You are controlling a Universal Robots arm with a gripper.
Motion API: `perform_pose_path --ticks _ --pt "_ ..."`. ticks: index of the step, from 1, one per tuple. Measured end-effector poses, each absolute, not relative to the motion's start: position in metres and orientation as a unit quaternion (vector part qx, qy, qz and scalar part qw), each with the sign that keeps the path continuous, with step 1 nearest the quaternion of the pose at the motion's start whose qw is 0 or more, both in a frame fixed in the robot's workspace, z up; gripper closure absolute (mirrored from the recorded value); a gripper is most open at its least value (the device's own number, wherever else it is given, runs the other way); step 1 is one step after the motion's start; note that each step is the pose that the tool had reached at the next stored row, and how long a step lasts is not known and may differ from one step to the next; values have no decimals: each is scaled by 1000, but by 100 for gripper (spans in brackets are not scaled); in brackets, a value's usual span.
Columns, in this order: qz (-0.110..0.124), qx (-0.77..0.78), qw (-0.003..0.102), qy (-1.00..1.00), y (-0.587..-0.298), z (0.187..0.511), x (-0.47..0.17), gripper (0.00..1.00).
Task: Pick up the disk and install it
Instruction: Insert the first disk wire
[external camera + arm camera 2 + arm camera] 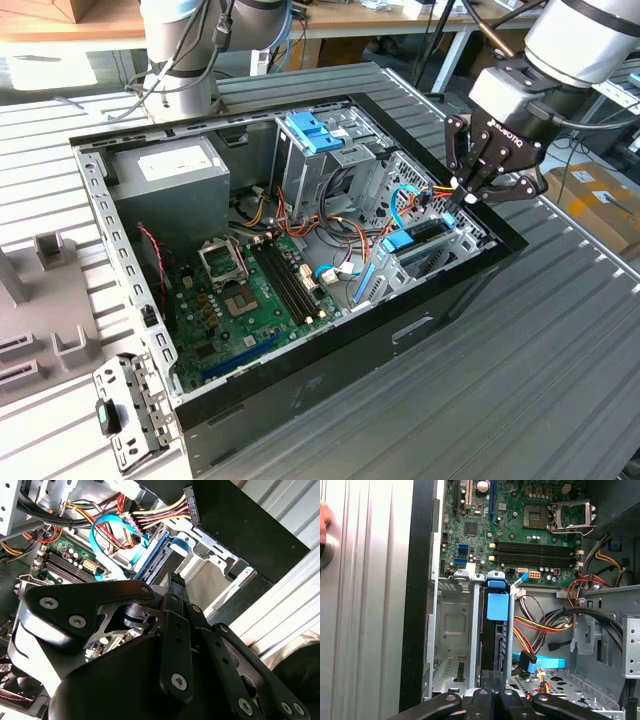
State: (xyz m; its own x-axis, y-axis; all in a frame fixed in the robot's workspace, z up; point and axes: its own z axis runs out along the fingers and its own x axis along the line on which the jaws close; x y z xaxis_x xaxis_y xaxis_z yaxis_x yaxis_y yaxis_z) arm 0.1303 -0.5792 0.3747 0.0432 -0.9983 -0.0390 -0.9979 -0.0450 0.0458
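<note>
Since you work over an open case, each line says why a thing sits as it does.

Case (330,375): it lies on its side on the counter (560,380) with the panel off, so you can come down on the bays from above.

Gripper (470,196): it hangs over the drive cage (440,240) at the case's corner on the exterior view's right, pointed down into a slot, the line a drive must travel.

Fingers (490,696): drawn together above the drive cage, judging by the first wrist view.

Disk (492,640): it stands on edge in the cage, blue rail (498,605) along its side, most of it already down in the slot, so it looks nearly seated.

Neighbouring bay (451,630): open beside the disk.

Cables (540,630): red, yellow and blue leads run just beside the cage, close enough to reach the disk's connector.

Board (520,525): beyond the cage, apart from the gripper.
</note>
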Motion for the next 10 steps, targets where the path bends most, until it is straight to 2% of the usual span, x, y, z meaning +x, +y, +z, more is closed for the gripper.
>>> perform_pose_path --ticks 10 --pt "-30 734 4 -679 -579 375 130 89"
